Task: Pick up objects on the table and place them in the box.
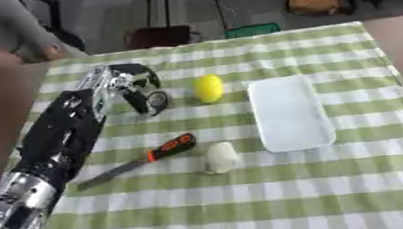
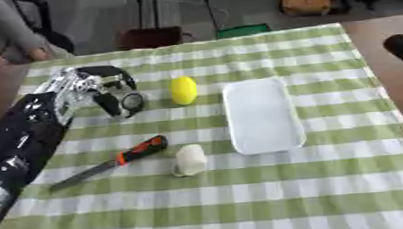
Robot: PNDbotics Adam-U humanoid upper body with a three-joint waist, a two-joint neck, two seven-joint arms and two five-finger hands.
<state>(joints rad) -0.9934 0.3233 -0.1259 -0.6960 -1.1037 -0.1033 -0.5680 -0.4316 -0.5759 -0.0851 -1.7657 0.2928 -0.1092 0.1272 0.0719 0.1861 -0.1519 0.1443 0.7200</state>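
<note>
Left arm enters from the lower left corner and runs diagonally up across the bench [image 1: 245, 204], which is covered in a green-and-white checked cloth. Forearm black with silver joints.

Left robot hand [image 1: 132, 88] sits at the upper left of the cloth, above the surface, fingers curled downward and inward. Nothing is seen between them: open and empty, as far as the views show.

Round yellow lemon-like fruit [image 1: 209, 88] lies just beside the left robot hand, on its right, apart from the fingers.

White shallow rectangular plastic box [image 1: 289, 113] lies right of the fruit, long side running away from the robot, nothing inside it.

Knife with orange-and-black handle and grey blade [image 1: 142, 160] lies nearer the robot, blade pointing to the lower left.

Pale whitish lumpy object [image 1: 220, 157] lies just right of the knife handle, left of the box's near corner.

Right robot hand [image 2: 402, 46] shows only as a dark shape at the right edge, off the cloth; finger state cannot be told.
</note>
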